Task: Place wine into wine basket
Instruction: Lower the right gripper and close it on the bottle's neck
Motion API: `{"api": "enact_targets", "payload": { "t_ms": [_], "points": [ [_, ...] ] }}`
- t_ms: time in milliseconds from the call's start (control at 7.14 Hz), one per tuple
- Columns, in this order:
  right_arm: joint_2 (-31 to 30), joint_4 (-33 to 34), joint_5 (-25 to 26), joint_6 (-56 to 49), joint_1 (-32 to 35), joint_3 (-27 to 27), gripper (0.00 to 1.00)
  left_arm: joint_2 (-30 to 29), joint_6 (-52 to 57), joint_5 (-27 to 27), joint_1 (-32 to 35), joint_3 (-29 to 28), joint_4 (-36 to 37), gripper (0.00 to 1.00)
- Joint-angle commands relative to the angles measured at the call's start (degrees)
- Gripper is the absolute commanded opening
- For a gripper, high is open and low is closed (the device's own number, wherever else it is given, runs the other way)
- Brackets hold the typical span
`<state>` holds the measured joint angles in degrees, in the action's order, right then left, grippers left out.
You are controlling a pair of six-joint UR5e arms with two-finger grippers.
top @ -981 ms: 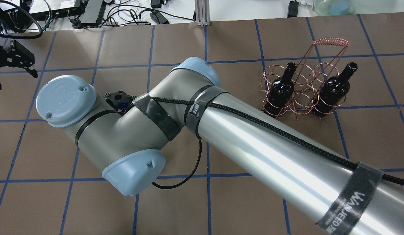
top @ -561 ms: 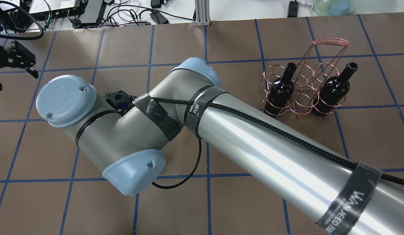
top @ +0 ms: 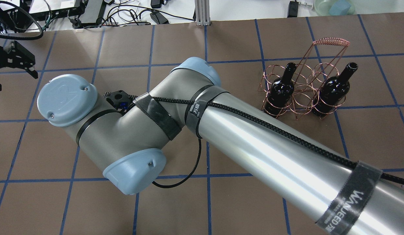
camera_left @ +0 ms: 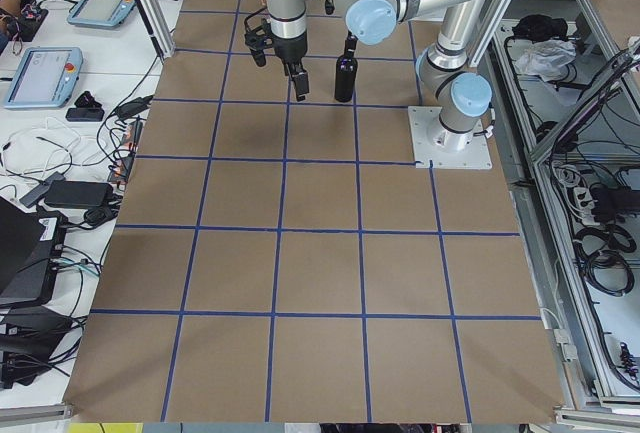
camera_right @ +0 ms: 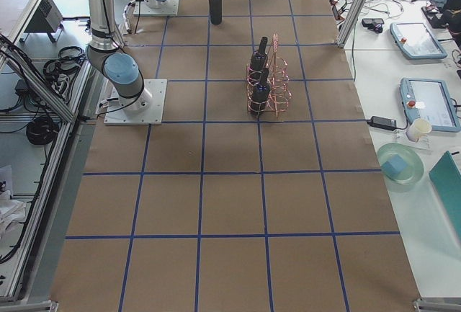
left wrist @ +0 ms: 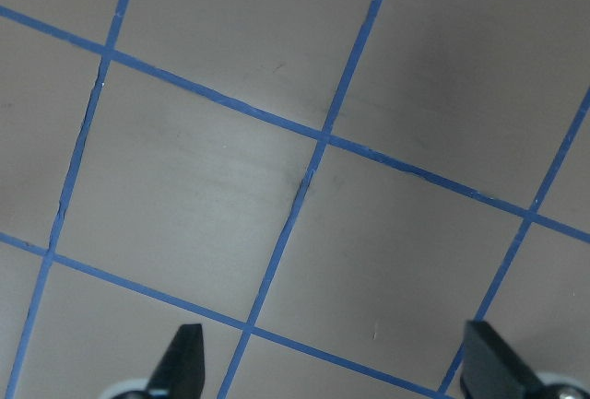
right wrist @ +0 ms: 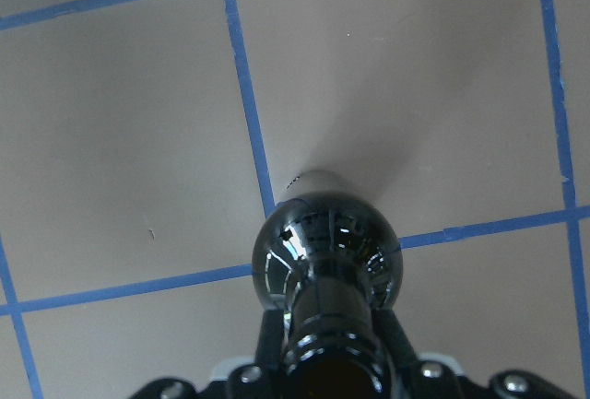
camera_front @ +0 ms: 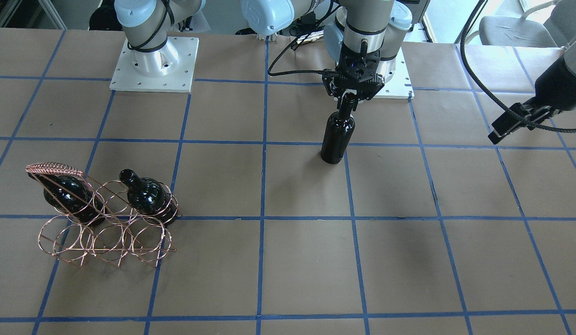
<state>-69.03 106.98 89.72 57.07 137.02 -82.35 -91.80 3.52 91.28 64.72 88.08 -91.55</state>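
A glossy near-black wine bottle (camera_front: 337, 137) is upright on the brown table, slightly tilted. My right gripper (camera_front: 349, 100) is closing on its neck from above; the right wrist view shows the neck (right wrist: 327, 261) between the fingers (right wrist: 267, 339). In the overhead view the right arm hides the bottle and gripper. The copper wire wine basket (top: 303, 88) stands at the far right and holds two more bottles (top: 280, 91) (top: 332, 89). My left gripper (camera_front: 506, 125) is open and empty above bare table, well clear of the bottle; it also shows in the overhead view (top: 16, 70).
The right arm's big forearm (top: 270, 156) lies across the middle of the overhead view. Cables and electronics (top: 123, 13) line the table's far edge. The two arm bases (camera_front: 153, 60) (camera_front: 390, 79) are bolted at the robot's side. Blue tape marks a grid on the table.
Almost nothing: the right wrist has shifted very slightly and the left gripper has not moved. The basket and its bottles have not moved.
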Motion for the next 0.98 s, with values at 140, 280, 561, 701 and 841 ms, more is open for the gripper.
{"api": "enact_targets", "payload": {
  "t_ms": [140,280,561,701,841],
  "points": [
    [-0.4,-0.11,-1.04,0.23,-0.26,0.17,0.0,-0.04,0.0,-0.05,0.06,-0.02,-0.03,1.0],
    [-1.01,-0.37,-1.13,0.32,-0.7,0.44,0.0,0.57,0.0,0.04,0.06,-0.02,-0.12,1.0],
    [-2.5,-0.72,-0.35,-0.03,-0.88,0.53,0.0,0.75,0.0,0.13,0.06,-0.02,-0.47,1.0],
    [-2.77,-1.07,0.36,-0.29,-1.14,0.44,0.0,0.49,0.0,0.56,0.06,-0.02,-0.38,1.0],
    [-3.47,-1.86,3.41,-2.29,-2.18,0.53,0.0,0.66,0.0,0.57,0.23,-0.02,-0.47,1.0]
  ]
}}
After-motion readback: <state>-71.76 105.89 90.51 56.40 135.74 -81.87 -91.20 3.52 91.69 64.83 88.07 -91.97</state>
